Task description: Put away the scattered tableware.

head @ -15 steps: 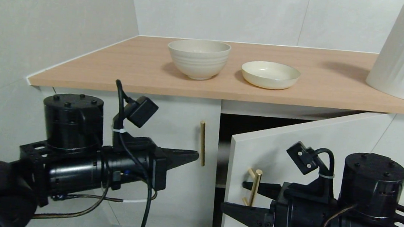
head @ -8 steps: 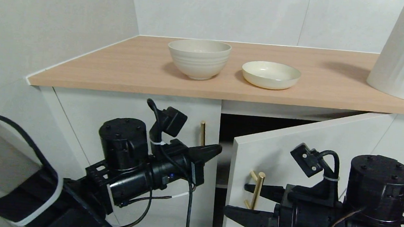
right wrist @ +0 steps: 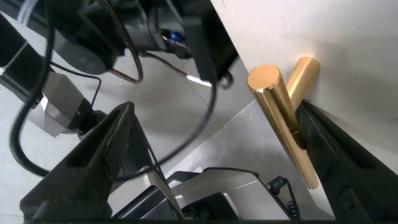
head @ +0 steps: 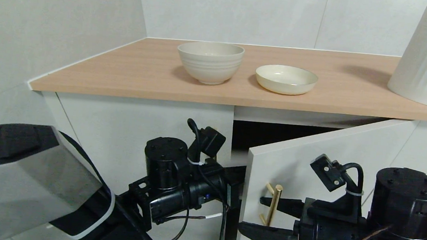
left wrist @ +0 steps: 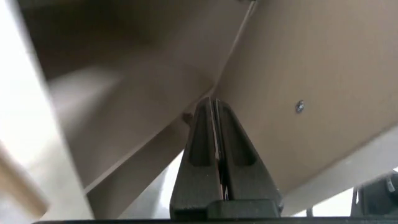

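Bowl (head: 209, 61) and dish (head: 286, 78) sit near the table's (head: 123, 76) front edge. Left end effector (left wrist: 214, 124), fingers pressed together and empty, pokes into the cabinet (head: 275, 130); right end effector (head: 250, 213) gapes around the door handle (head: 274, 204).

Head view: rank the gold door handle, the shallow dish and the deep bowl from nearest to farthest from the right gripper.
1. The gold door handle: on the open cabinet door, straddled by the right gripper.
2. The shallow dish: up on the countertop, roughly above the gripper.
3. The deep bowl: on the countertop too, left of the dish.
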